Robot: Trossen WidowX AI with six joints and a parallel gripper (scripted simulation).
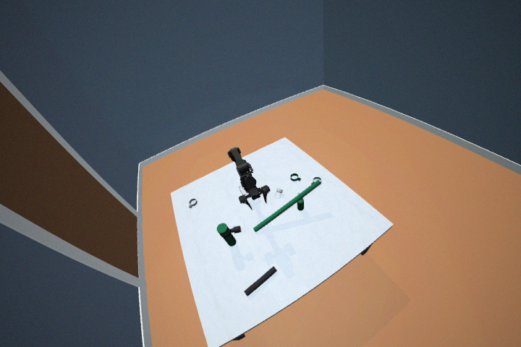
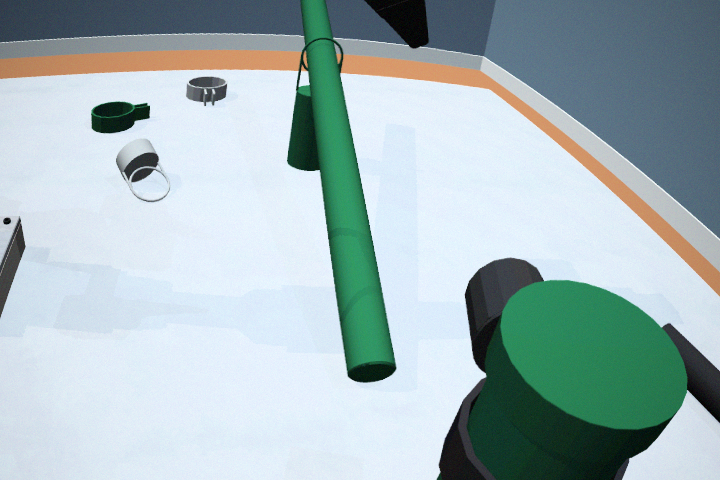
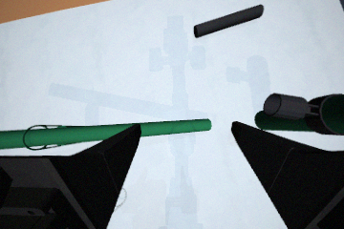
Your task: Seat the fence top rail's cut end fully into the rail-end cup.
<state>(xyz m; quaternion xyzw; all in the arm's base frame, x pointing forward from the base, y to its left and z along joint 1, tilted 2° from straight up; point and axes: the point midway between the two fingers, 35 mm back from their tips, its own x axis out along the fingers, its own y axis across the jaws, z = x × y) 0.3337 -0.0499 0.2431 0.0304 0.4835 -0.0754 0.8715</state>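
The green rail (image 1: 286,206) (image 2: 344,169) (image 3: 180,127) passes through the thin wire ring of the loop cap on the small post (image 1: 300,205) (image 2: 301,133). Its cut end (image 2: 371,371) is free, a gap away from the dark rail-end cup (image 1: 236,229) (image 2: 477,316) (image 3: 291,106). That cup hangs beside the big green post (image 1: 230,238) (image 3: 280,122) on a dark band (image 2: 456,430), just below the post cap (image 1: 222,228) (image 2: 587,350). My gripper (image 1: 258,205) (image 3: 185,126) is open and empty, pointing down above the table. In the wrist view the rail's cut end shows between the fingertips.
A dark loose bar (image 1: 260,280) (image 2: 712,384) (image 3: 227,21) lies on the table beyond the big post. A white loop cap (image 1: 278,191) (image 2: 138,151), a green band (image 2: 111,122) and a grey band (image 2: 196,91) lie on the arm's side of the rail.
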